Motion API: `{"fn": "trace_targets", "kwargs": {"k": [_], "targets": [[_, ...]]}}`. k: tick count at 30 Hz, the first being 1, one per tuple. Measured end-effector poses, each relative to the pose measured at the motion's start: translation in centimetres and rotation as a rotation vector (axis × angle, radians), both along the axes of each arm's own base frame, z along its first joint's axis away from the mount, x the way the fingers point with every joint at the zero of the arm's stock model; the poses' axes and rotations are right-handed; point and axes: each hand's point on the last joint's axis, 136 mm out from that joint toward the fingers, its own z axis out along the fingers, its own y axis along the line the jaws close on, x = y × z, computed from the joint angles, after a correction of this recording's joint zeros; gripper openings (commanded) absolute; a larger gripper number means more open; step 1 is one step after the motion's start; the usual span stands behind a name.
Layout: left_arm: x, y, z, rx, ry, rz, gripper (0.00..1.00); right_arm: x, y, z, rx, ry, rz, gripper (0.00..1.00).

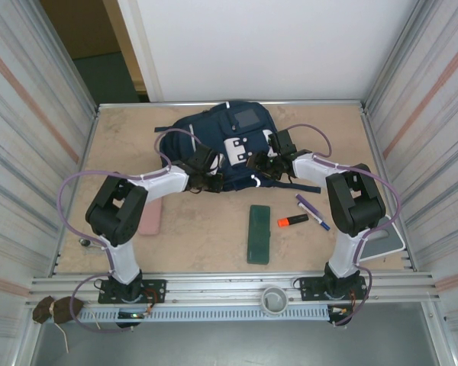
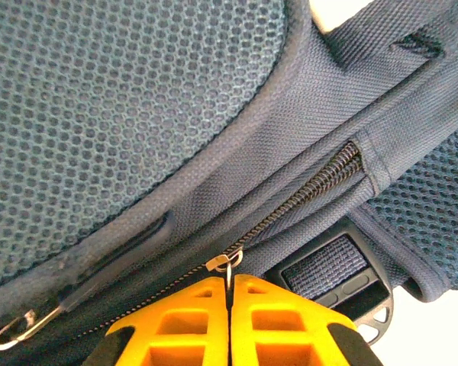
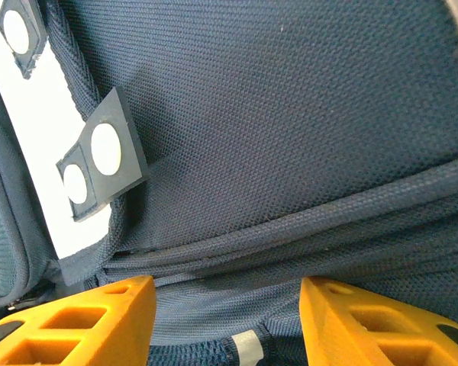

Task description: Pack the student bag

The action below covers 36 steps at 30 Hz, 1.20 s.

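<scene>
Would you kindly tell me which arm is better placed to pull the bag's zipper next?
Left: the left hand is shut on the zipper pull of the student bag, while the right hand sits open over plain fabric.

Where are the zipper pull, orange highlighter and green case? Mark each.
zipper pull [image 2: 226, 261], left wrist view, its metal ring.
orange highlighter [image 1: 292, 221], top external view, mid-barrel.
green case [image 1: 259, 233], top external view, lid centre.

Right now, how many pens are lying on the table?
3. An orange highlighter, a purple pen and a white pen with a blue end lie close together, right of the green case and nearer than the bag. The bag may hide others.
</scene>
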Motion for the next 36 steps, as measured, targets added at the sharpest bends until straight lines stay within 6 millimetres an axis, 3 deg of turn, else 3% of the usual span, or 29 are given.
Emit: {"fn": "trace_targets", "kwargs": {"k": [5,11,16,25,29,36], "targets": [[-0.1,-0.3,1.1,-0.018,-0.018,-0.007,0.00,0.3,0.0,-0.4,-0.055,-0.001,-0.016,0.46],[-0.2,0.0,2.4,-0.014,-0.040,-0.007,0.00,0.8,-1.2,-0.9,-0.151,-0.027,-0.059,0.09],[-0.8,1.4,2.5,0.067,-0.044,-0.009,0.00,1.4,-2.1,-0.9,-0.195,-0.055,-0.082,0.03],[-1.2,5.3,3.2,0.158,-0.050,0.037,0.00,1.8,-2.9,-0.9,-0.198,-0.060,-0.062,0.03],[-1.3,5.5,4.3,0.133,-0.062,0.042,0.00,2.3,-3.0,-0.5,-0.216,-0.064,-0.013,0.08],[-2.0,3.6,6.2,-0.019,-0.040,0.026,0.00,2.4,-4.1,2.2,-0.259,-0.099,0.054,0.37]]}}
